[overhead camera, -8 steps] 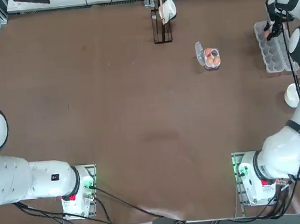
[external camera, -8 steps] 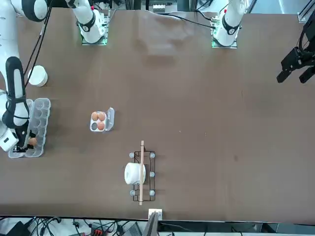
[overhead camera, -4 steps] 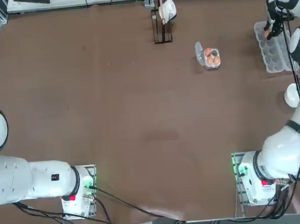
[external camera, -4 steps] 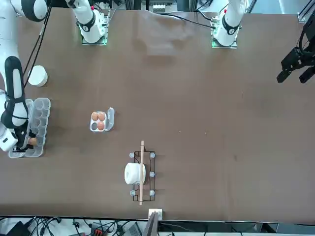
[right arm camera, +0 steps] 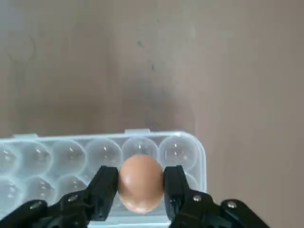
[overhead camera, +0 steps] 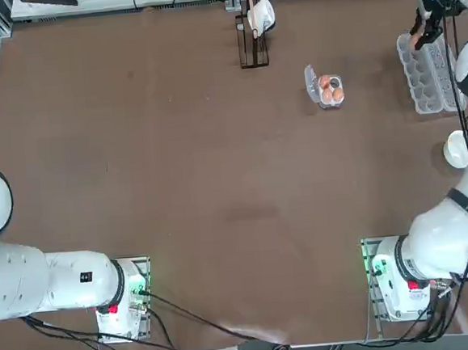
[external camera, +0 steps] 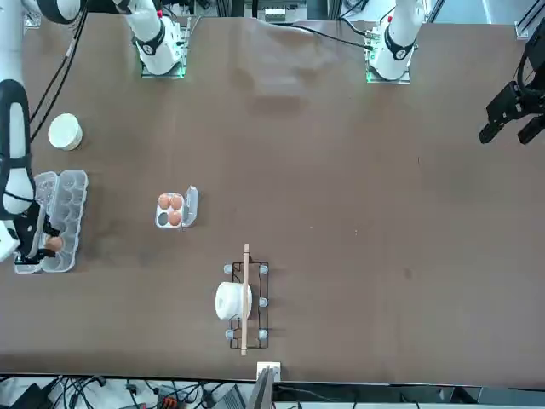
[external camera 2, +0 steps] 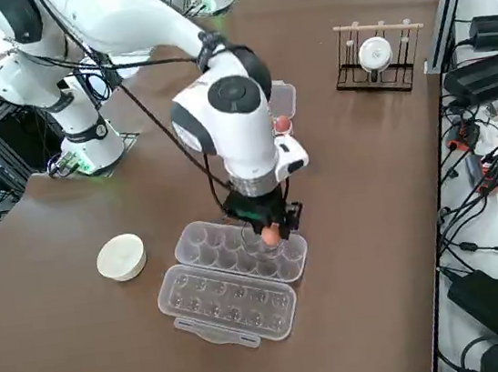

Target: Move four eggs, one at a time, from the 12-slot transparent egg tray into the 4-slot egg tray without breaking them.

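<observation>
Front view, left to right: right gripper [external camera: 38,247] clamped on one smooth orange-brown oval egg [right arm camera: 140,182], above end cups of long clear plastic 12-slot egg tray [external camera: 64,220], lid open flat. One white round bowl [external camera: 65,132] near. Small square clear 4-slot egg tray [external camera: 174,210]: three eggs, one cup empty. One black wire rack [external camera: 245,302] with white roll. Matte brown tabletop [external camera: 341,213].

right arm [external camera 2: 230,115]: glossy white rounded shells | black cables | tool [right arm camera: 141,187]: black fingers, silver screws
</observation>
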